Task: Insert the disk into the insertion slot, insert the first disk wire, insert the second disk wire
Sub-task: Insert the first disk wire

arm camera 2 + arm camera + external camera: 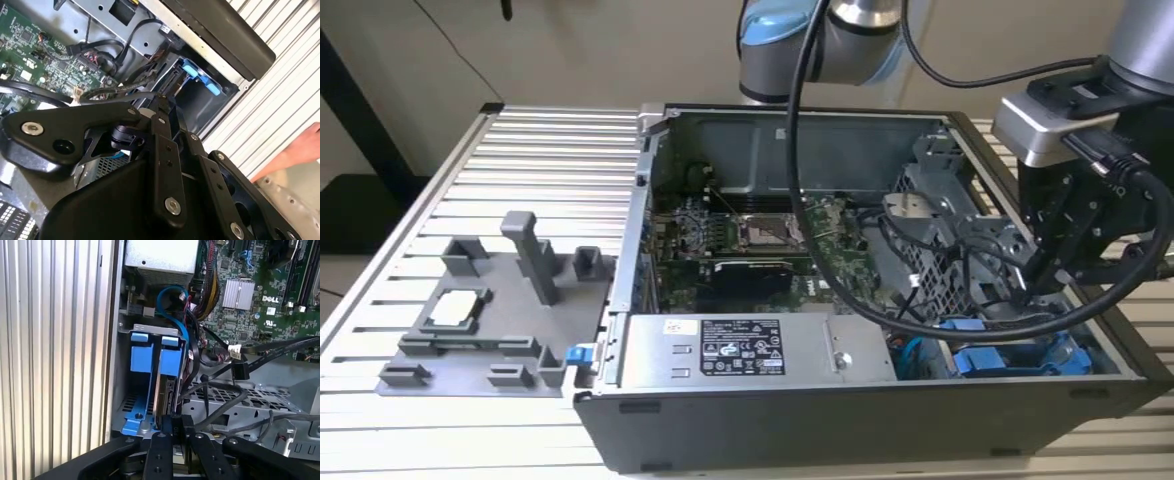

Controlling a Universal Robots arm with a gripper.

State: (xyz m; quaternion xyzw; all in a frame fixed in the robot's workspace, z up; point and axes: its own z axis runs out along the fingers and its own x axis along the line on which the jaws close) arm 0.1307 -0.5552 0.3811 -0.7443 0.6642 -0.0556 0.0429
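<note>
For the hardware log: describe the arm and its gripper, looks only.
The arm has silver-grey tubes and light-blue joint caps, with black cables looping off it. The gripper is black, built of jointed bars studded with silver screws; a silver-grey box sits above it.

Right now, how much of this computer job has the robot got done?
The disk is already in its insertion slot. In hand: the gripper is shut on the black plug end of a disk wire, at the disk slot. Left: plugging in both disk wires; a black plug hangs loose beside the slot, not yet connected.
</note>
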